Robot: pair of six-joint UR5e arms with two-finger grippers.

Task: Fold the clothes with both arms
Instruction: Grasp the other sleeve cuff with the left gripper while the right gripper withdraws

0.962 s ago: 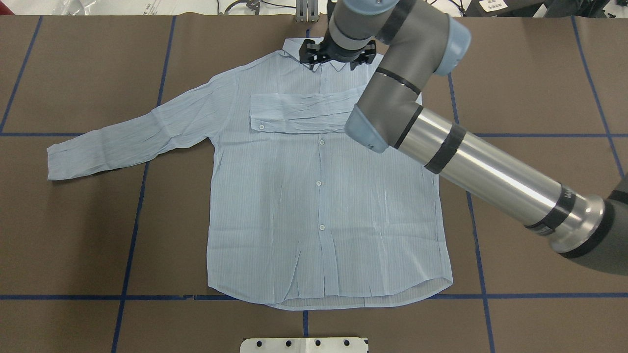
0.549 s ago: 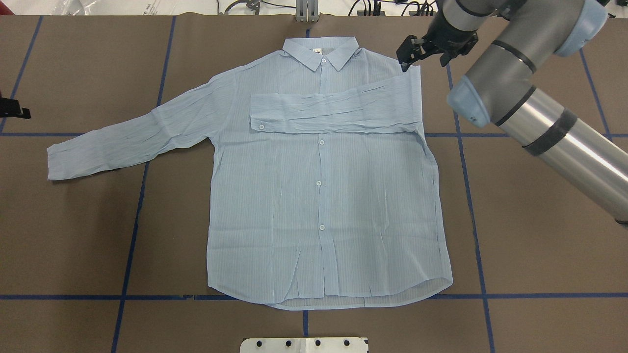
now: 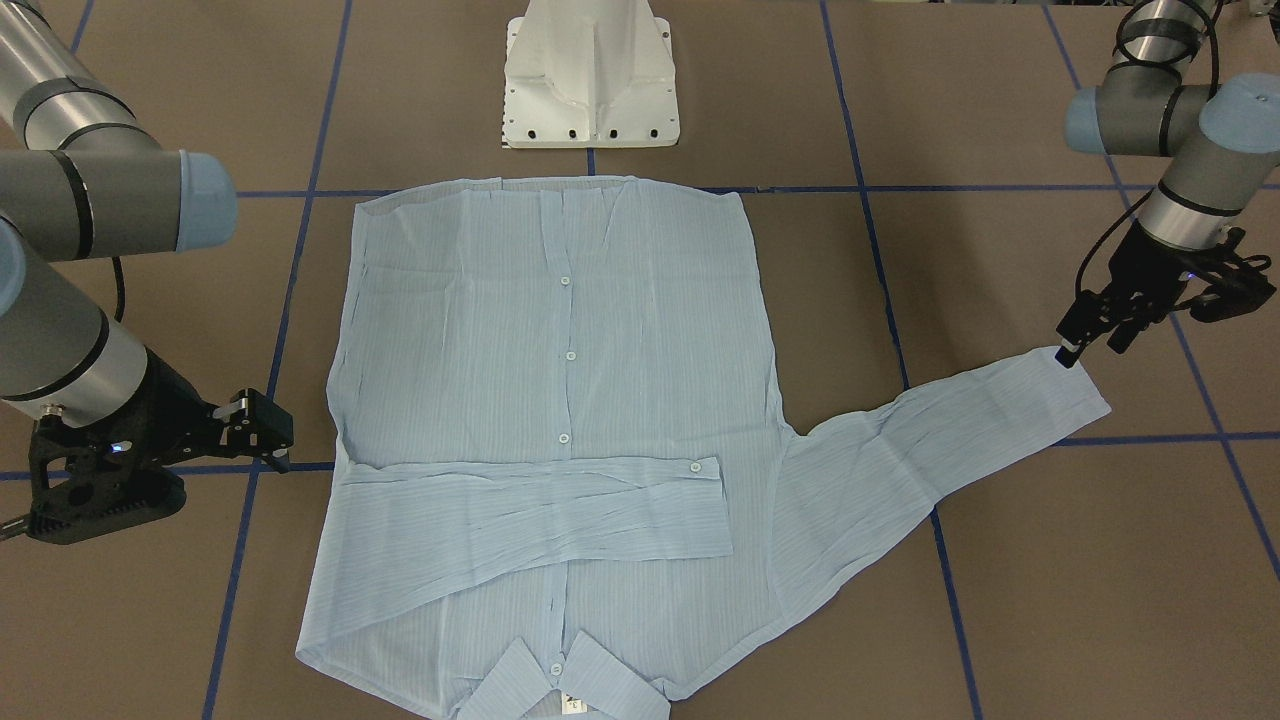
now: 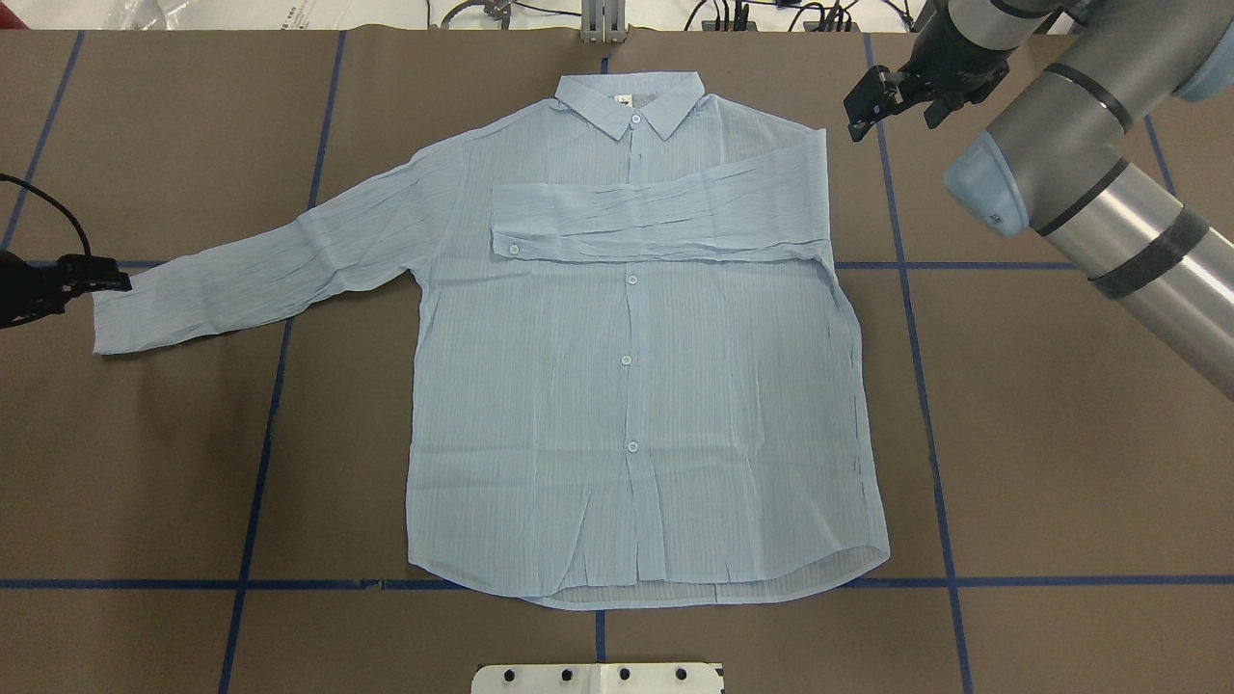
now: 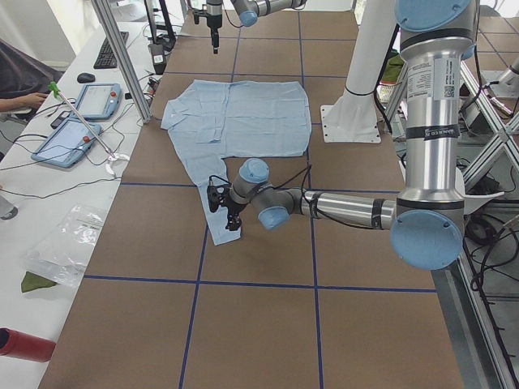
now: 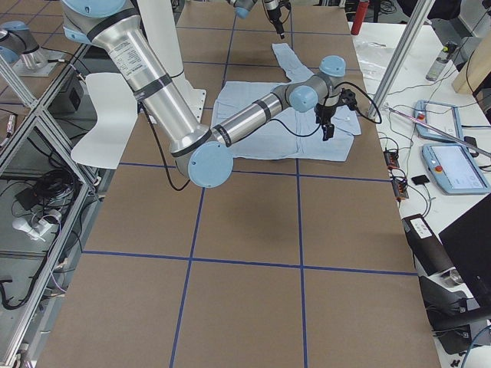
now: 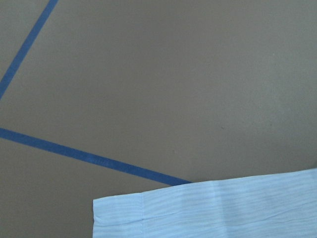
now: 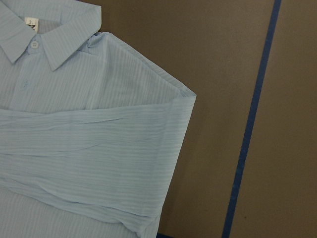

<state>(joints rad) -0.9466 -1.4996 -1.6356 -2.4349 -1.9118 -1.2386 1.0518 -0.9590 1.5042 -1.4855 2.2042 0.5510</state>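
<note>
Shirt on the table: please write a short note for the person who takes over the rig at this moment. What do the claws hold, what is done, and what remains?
Left claw: open, empty, close to the cuff of the outstretched sleeve.
Right claw: open, empty, over bare table beside the shirt's shoulder.
Shirt: lies flat, buttoned front up, collar on the far side from the robot.
Done: the right-side sleeve is folded across the chest.
Left: probably fold the outstretched sleeve in, then fold the body.
</note>
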